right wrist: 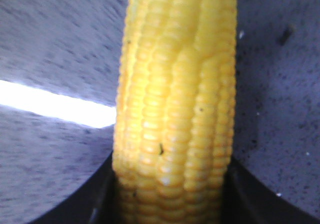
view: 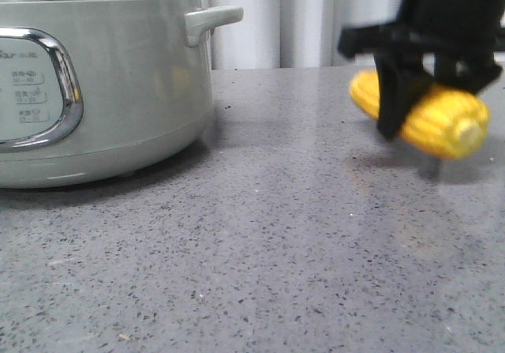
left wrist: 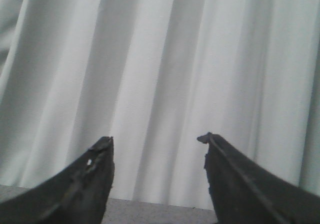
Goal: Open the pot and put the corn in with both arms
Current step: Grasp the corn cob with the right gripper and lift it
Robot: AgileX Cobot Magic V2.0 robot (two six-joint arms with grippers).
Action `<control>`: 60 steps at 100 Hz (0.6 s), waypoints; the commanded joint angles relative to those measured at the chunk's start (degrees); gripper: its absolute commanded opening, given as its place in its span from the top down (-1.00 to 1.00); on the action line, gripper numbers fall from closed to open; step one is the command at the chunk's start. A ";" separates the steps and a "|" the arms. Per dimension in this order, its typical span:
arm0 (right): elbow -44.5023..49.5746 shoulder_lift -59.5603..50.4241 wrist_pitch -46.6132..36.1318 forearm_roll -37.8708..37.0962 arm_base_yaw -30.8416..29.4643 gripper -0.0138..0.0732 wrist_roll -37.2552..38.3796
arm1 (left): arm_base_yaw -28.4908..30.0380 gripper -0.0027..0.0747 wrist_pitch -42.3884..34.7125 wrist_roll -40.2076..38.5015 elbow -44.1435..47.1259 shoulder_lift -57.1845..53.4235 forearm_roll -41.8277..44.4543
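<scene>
Grey speckled desk (view: pixel 300 234) runs back to white curtains. Right fingers (view: pixel 410 92) are clamped across the corn cob (view: pixel 442 120), held clear of the desk and well apart from the green pot (view: pixel 118 92). Left fingers (left wrist: pixel 100 179) stand spread, holding nothing. Pot's rim is in view, and no lid shows above it.

On the pot (view: pixel 118 92) to my left, the chrome-framed control panel (view: pixel 31 88) carries the only print I can see. A small logo sits near its top edge, and below it 3 outlined buttons stacked one under another each hold tiny characters. All of it is too small and blurred for me to read.
</scene>
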 commanded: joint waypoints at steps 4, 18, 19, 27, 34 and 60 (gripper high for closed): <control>-7.51 -6.54 -2.47 2.01 2.15 0.41 -0.10 | -1.93 0.01 -3.71 -0.06 -1.94 0.02 0.06; -16.91 -7.24 -4.59 4.33 7.77 0.41 -0.33 | -2.17 0.01 -5.28 -0.06 -1.94 0.02 0.06; -17.37 -7.10 -5.01 4.60 8.53 0.41 -0.35 | -2.17 0.01 -5.48 -0.06 -1.94 0.02 0.06; -21.61 -6.04 -8.57 4.83 13.11 0.41 -0.61 | -2.07 0.01 -8.43 -0.06 -1.94 0.02 0.06; -24.70 -4.27 -12.34 4.83 17.09 0.41 -0.61 | -2.07 0.01 -11.43 -0.06 -1.94 0.02 0.06; -34.78 7.14 -17.21 4.83 24.63 0.40 -0.61 | -2.52 0.01 -14.74 -0.96 -1.94 -0.36 -0.04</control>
